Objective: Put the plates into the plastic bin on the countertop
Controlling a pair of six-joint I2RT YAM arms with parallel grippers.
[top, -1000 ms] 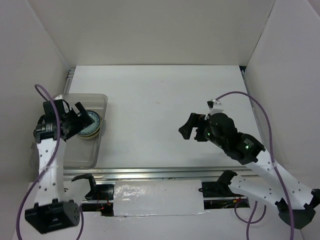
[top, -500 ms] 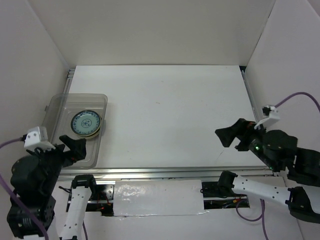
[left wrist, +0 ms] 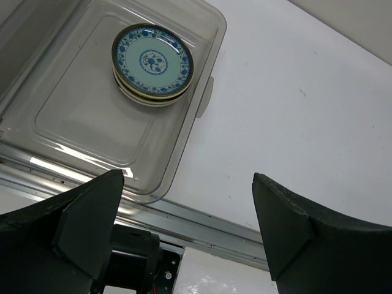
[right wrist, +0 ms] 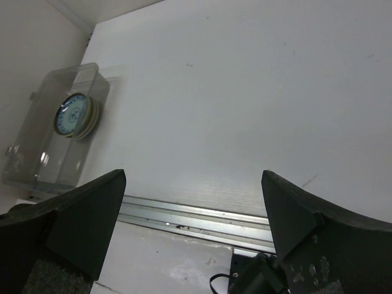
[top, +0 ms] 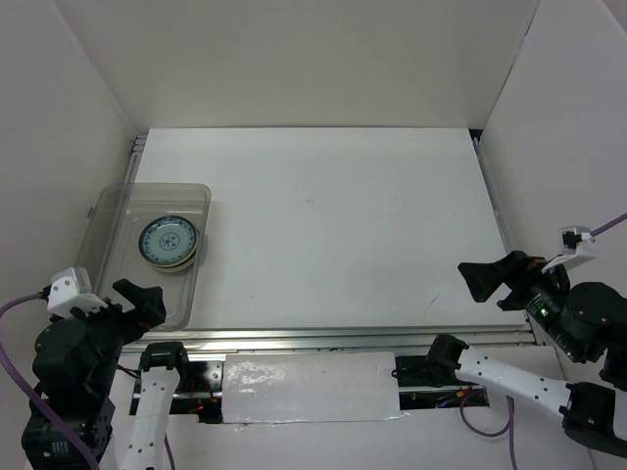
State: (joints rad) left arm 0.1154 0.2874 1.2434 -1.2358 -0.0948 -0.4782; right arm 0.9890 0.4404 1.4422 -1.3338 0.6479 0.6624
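The clear plastic bin [top: 118,211] stands at the left of the white countertop [top: 323,206]. A stack of plates [top: 169,242] lies in its far right part; the top one is teal-blue patterned and cream rims show beneath it. The left wrist view shows the stack [left wrist: 152,63] in the bin [left wrist: 86,131], and the right wrist view shows both too, the plates [right wrist: 75,115] and the bin [right wrist: 37,156]. My left gripper [top: 137,300] [left wrist: 187,179] is open and empty, over the bin's near right corner. My right gripper [top: 495,279] [right wrist: 193,176] is open and empty near the front right edge.
A metal rail [top: 313,338] runs along the countertop's front edge, with the arm bases below it. White walls enclose the left, back and right sides. No plates show on the countertop outside the bin.
The left gripper has pulled out of the bin, away from the plates, back to the near left edge. The right gripper has drawn back from the middle to the near right edge.
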